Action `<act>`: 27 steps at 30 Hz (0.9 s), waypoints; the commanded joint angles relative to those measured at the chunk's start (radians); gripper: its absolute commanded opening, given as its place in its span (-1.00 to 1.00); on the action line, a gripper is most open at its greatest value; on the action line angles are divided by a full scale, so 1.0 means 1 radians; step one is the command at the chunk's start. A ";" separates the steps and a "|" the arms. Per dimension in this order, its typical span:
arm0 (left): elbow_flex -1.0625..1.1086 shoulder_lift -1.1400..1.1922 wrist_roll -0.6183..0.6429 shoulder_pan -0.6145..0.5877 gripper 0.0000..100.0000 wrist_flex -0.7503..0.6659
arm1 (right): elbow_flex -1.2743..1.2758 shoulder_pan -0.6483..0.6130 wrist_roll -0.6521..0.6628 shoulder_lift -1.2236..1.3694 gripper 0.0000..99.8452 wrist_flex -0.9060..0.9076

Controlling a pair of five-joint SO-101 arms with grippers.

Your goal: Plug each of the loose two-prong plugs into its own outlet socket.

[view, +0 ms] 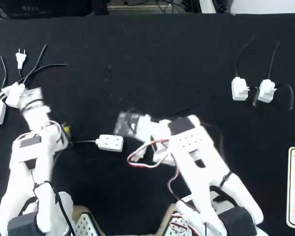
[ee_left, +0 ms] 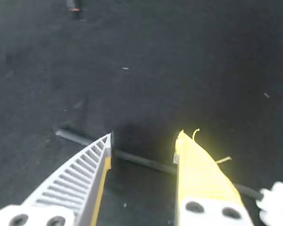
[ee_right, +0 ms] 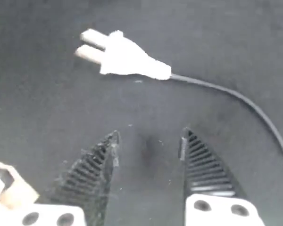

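Your right gripper [ee_right: 148, 141], wide open and empty, sits just short of a loose two-prong plug [ee_right: 125, 59]. Your left gripper [ee_left: 144, 141], also open and empty, straddles a black cord [ee_left: 141, 159]. That plug is not yet socketed.

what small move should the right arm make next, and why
Probably ease the open right tool forward and down until it straddles the white plug. The plug lies loose on the black cloth just beyond the tool's tips, not yet between them, so closing now would likely grip nothing.

White arms [view: 201, 162] — red-white wires [view: 147, 160]; left tool [ee_left: 144, 141] yellow-faced, right tool [ee_right: 151, 136] black-ribbed.
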 commanded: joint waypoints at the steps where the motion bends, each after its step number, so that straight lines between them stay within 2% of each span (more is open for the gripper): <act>1: -0.018 -0.017 0.051 -0.050 -0.57 -0.014 | 0.022 -0.058 0.041 -0.035 -0.60 -0.084; 7: -0.019 -0.017 0.063 -0.068 -0.57 -0.015 | 0.096 -0.115 0.048 -0.035 -0.60 -0.224; 13: -0.019 -0.018 0.063 -0.068 -0.57 -0.015 | 0.159 -0.141 0.183 -0.035 -0.60 -0.242; 23: -0.019 -0.020 0.063 -0.065 -0.57 -0.015 | 0.231 -0.135 0.180 -0.035 -0.60 -0.427; 27: -0.019 -0.020 0.063 -0.064 -0.57 -0.015 | 0.249 -0.135 0.180 -0.035 -0.60 -0.448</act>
